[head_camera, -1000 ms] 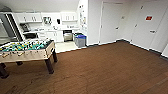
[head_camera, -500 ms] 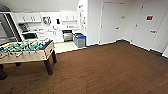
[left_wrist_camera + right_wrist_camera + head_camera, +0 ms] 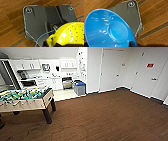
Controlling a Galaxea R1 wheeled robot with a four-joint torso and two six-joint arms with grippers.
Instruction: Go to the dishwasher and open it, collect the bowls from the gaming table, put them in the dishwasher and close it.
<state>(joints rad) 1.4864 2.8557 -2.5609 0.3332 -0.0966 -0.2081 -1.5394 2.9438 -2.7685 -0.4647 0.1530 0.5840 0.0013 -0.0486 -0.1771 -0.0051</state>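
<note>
While the fingers themselves are hard to pick out at either wrist, both arms are carrying something over the floor. At the right wrist, a bright blue bowl [image 3: 109, 28] sits tilted right up against the dark wrist plate, hollow side facing the camera, glossy with light streaks on it. I can't tell how far the right jaws are open or whether they're actually clamped on the rim. At the left wrist, a yellow perforated bowl [image 3: 70, 34] with a little loop handle shows large beside the plate, dotted with small holes, and a thin blue cable [image 3: 52, 32] runs across in front of it. Same deal there, can't tell what the left jaws are doing.

Under both wrists is brown wood-look floor [image 3: 154, 18] with darker strips in it.

From the head view, that floor fills most of the room. A foosball table [image 3: 25, 98] with a green field stands at the left. Further back is a white kitchenette with upper cabinets [image 3: 27, 64], and the stainless-fronted dishwasher [image 3: 67, 82] is set in the lower run, well away from the robot. A grey bin with a blue top [image 3: 80, 88] stands just beside it. White doors [image 3: 110, 69] line the right-hand wall.
</note>
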